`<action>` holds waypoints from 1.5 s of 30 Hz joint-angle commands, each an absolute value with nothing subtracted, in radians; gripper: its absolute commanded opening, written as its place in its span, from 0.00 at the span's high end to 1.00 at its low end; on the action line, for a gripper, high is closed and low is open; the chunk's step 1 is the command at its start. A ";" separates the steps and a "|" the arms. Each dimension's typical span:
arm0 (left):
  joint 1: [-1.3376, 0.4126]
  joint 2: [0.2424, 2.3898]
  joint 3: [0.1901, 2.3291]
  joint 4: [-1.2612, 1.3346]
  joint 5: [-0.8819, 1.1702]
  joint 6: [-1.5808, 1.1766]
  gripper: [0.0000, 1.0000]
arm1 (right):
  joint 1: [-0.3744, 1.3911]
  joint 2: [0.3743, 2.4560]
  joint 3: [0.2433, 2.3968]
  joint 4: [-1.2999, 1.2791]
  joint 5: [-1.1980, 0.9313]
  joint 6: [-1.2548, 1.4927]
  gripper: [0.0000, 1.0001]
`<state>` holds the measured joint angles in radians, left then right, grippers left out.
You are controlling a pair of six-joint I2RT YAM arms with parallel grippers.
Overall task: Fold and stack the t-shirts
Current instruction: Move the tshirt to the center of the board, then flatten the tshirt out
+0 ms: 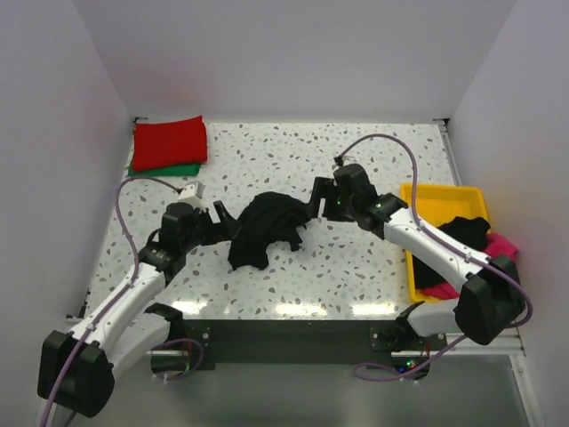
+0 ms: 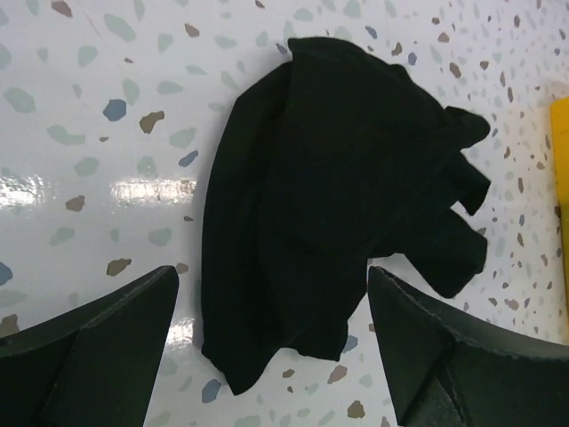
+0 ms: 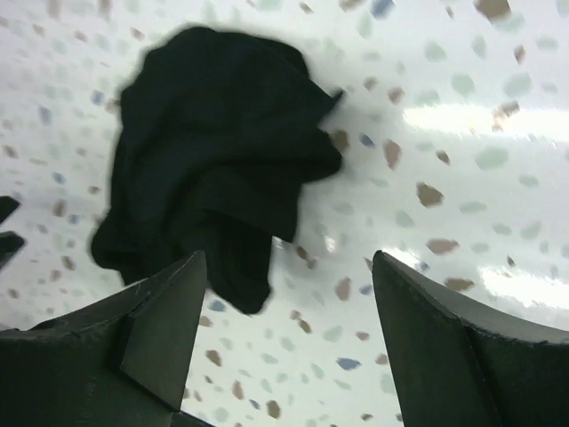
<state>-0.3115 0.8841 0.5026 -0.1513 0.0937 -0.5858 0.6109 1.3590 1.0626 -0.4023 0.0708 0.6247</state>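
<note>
A crumpled black t-shirt lies in a heap on the speckled table, mid-table; it also shows in the left wrist view and the right wrist view. My left gripper is open and empty just left of the heap, jaws wide either side of its near edge. My right gripper is open and empty just right of it, over bare table. A folded red t-shirt lies on a green one at the back left. Pink and black shirts sit in the yellow tray.
The yellow plastic tray stands at the right edge of the table, its edge also in the left wrist view. White walls enclose the table on three sides. A dark mounting bar runs along the near edge.
</note>
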 commanded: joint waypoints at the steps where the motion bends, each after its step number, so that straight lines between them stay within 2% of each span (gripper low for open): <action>1: -0.357 0.940 0.448 0.050 0.115 -0.646 0.09 | 0.612 1.290 0.944 -0.282 0.112 0.617 0.21; 7: -0.460 1.064 0.408 0.135 0.025 -0.643 0.16 | 0.649 1.353 0.819 -0.157 0.087 0.666 0.23; 15: -0.476 1.137 0.403 0.186 0.003 -0.646 0.31 | 0.758 1.387 0.785 -0.031 0.168 0.770 0.23; 20: -0.477 1.126 0.407 0.161 0.008 -0.634 0.49 | 0.818 1.410 0.773 -0.005 0.227 0.827 0.23; 25: -0.477 1.114 0.387 0.158 0.020 -0.635 0.62 | 0.857 1.440 0.781 0.029 0.248 0.857 0.24; 29: -0.477 1.086 0.379 0.141 0.023 -0.635 0.79 | 0.880 1.443 0.772 0.043 0.276 0.879 0.27; 30: -0.477 1.078 0.379 0.135 0.023 -0.637 0.82 | 0.887 1.448 0.772 0.054 0.285 0.882 0.29; 33: -0.477 1.052 0.383 0.120 0.017 -0.638 0.89 | 0.893 1.469 0.791 0.045 0.308 0.891 0.57; 35: -0.477 1.040 0.403 0.100 0.008 -0.640 0.93 | 0.893 1.486 0.811 0.043 0.327 0.894 0.81; 38: -0.477 1.025 0.442 0.043 -0.029 -0.643 0.97 | 0.893 1.505 0.848 0.011 0.348 0.891 1.00; 41: -0.476 1.009 0.558 -0.058 -0.083 -0.647 1.00 | 0.891 1.470 0.919 -0.086 0.377 0.877 1.00; 45: -0.471 0.983 0.687 -0.164 -0.166 -0.653 1.00 | 0.891 1.362 0.989 -0.289 0.546 0.832 1.00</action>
